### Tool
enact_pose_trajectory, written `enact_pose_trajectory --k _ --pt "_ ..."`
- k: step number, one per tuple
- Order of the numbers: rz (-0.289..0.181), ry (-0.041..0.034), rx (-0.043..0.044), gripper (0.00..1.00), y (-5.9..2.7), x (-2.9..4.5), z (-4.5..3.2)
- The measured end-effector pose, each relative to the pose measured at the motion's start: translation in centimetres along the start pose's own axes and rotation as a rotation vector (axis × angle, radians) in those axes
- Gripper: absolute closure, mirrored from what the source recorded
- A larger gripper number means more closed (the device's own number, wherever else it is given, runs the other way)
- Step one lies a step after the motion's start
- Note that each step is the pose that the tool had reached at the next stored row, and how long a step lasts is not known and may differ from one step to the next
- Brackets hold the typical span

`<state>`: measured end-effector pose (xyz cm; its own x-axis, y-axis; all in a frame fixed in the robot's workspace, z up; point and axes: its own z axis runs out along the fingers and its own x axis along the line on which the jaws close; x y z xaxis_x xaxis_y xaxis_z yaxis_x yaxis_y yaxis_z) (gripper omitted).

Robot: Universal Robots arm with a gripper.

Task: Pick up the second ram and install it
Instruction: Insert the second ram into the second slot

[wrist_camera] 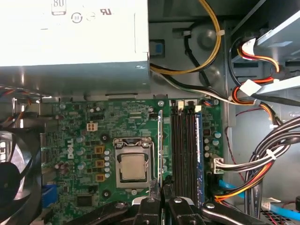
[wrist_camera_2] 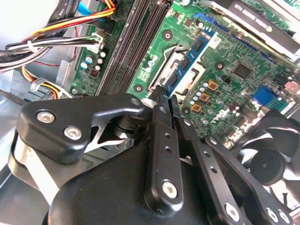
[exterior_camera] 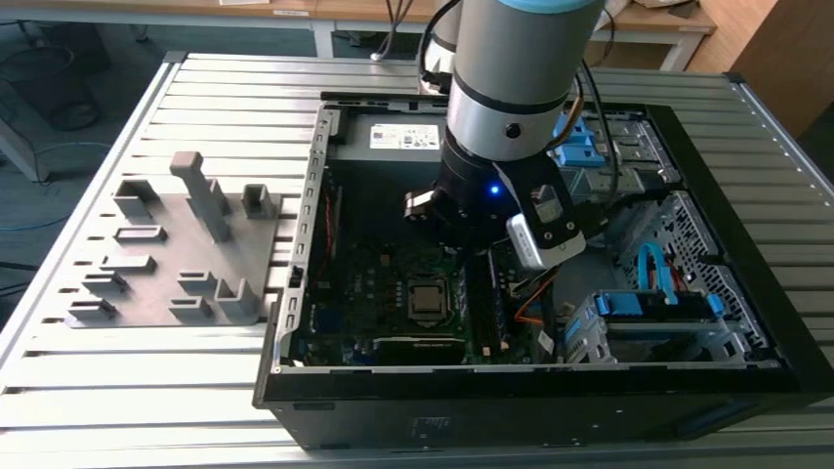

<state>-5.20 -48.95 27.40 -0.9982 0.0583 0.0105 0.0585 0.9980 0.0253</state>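
Observation:
The second ram (wrist_camera_2: pixel 190 58), a thin blue-green stick with black chips, juts out from between my black fingertips (wrist_camera_2: pixel 161 101). My gripper (wrist_camera_2: pixel 168 96) is shut on it. In the first wrist view the second ram (wrist_camera: pixel 160 145) appears edge-on, held by the gripper (wrist_camera: pixel 161 199) above the motherboard, between the processor socket (wrist_camera: pixel 132 166) and the black memory slots (wrist_camera: pixel 183 150). It hangs just beside the slots, not in one. Another memory stick (wrist_camera: pixel 198 150) sits in the slot farthest from the socket. The arm's wrist (exterior_camera: pixel 502 186) reaches down into the open computer case (exterior_camera: pixel 521 391).
A silver power supply (wrist_camera: pixel 75 33) borders the board. Bundles of coloured cables (wrist_camera: pixel 262 159) crowd the side beyond the slots. A black fan (wrist_camera_2: pixel 267 164) sits at the board's other end. On the exterior view's left a grey fixture plate (exterior_camera: pixel 170 254) lies on the slatted table.

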Motion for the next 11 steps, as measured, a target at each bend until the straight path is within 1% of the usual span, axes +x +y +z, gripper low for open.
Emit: enact_pose_trajectory --k 4,11 --pt "-0.001 0.0003 0.0001 0.86 0.0 -0.02 0.01" --pt "-0.009 0.0026 0.0003 0.86 0.03 -0.54 0.09"
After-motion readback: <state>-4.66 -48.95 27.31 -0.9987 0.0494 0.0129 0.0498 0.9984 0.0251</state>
